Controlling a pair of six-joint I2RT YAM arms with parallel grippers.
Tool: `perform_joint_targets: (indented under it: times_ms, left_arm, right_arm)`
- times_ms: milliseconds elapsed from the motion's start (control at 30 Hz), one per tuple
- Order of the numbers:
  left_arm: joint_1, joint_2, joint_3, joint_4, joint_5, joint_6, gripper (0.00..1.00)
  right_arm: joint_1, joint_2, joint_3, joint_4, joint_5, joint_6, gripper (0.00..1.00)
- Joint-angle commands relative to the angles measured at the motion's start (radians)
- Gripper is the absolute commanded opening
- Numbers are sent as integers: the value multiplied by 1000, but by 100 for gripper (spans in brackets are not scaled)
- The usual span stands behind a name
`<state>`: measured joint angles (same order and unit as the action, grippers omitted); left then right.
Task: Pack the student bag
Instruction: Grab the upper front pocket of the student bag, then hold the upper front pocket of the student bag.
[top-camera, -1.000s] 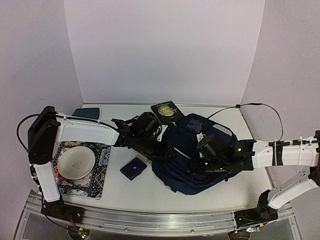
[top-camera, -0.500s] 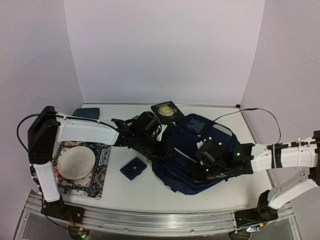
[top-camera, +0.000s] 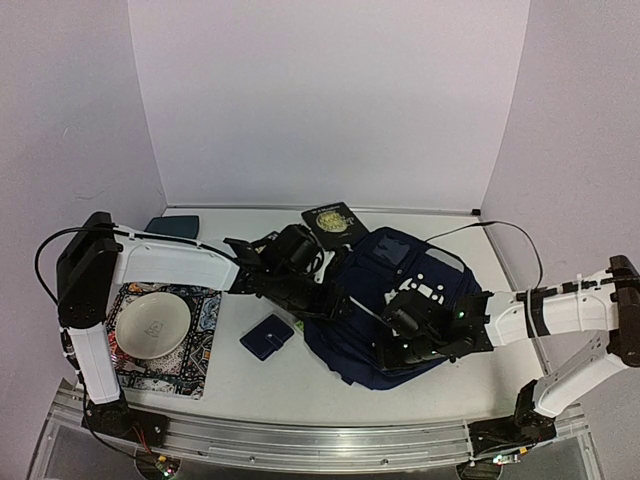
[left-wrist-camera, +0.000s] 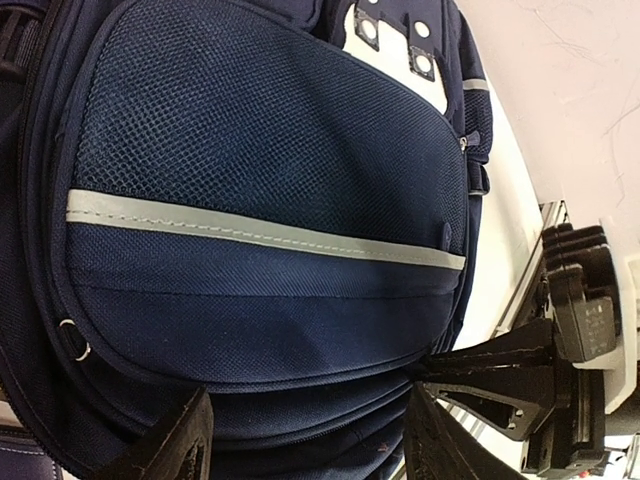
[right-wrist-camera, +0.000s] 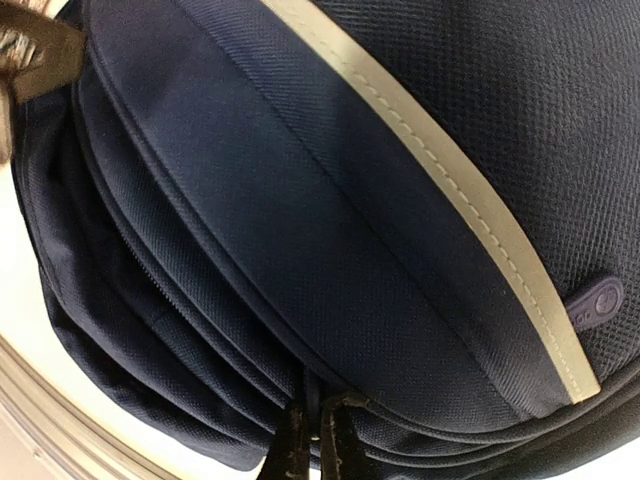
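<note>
The student bag (top-camera: 432, 272), navy with thin white stripes, lies on the table right of centre and fills both wrist views (left-wrist-camera: 260, 150) (right-wrist-camera: 400, 200). My left gripper (top-camera: 340, 302) is at the bag's left edge. Its jaws stand wide apart with the bag's folded side between them (left-wrist-camera: 310, 450). My right gripper (top-camera: 386, 348) is at the bag's near edge. It is pinched shut on a thin zipper pull at the seam (right-wrist-camera: 316, 440). The right gripper's black fingers (left-wrist-camera: 470, 375) also show in the left wrist view.
A small navy wallet (top-camera: 267, 336) lies left of the bag. A dark booklet with a gold emblem (top-camera: 332, 220) lies behind it. A flat teal pouch (top-camera: 172, 226) is at the back left. A white plate (top-camera: 152, 327) sits on a patterned mat (top-camera: 196, 372).
My right gripper has moved left and toward the near edge along the bag's seam. The left arm and the bag's place have not visibly changed.
</note>
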<state>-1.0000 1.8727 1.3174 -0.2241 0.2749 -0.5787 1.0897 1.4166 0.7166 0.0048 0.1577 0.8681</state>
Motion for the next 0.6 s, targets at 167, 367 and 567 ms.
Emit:
perform_joint_targets:
  times_ms: [167, 367, 567]
  left_arm:
    - [23, 57, 16, 45, 48, -152, 67]
    - [27, 119, 67, 52, 103, -261, 68]
    - [29, 24, -10, 52, 64, -361, 68]
  right_arm:
    - [7, -114, 1, -15, 24, -68, 0]
    - [17, -151, 13, -14, 12, -128, 0]
    - [20, -152, 35, -9, 40, -162, 0]
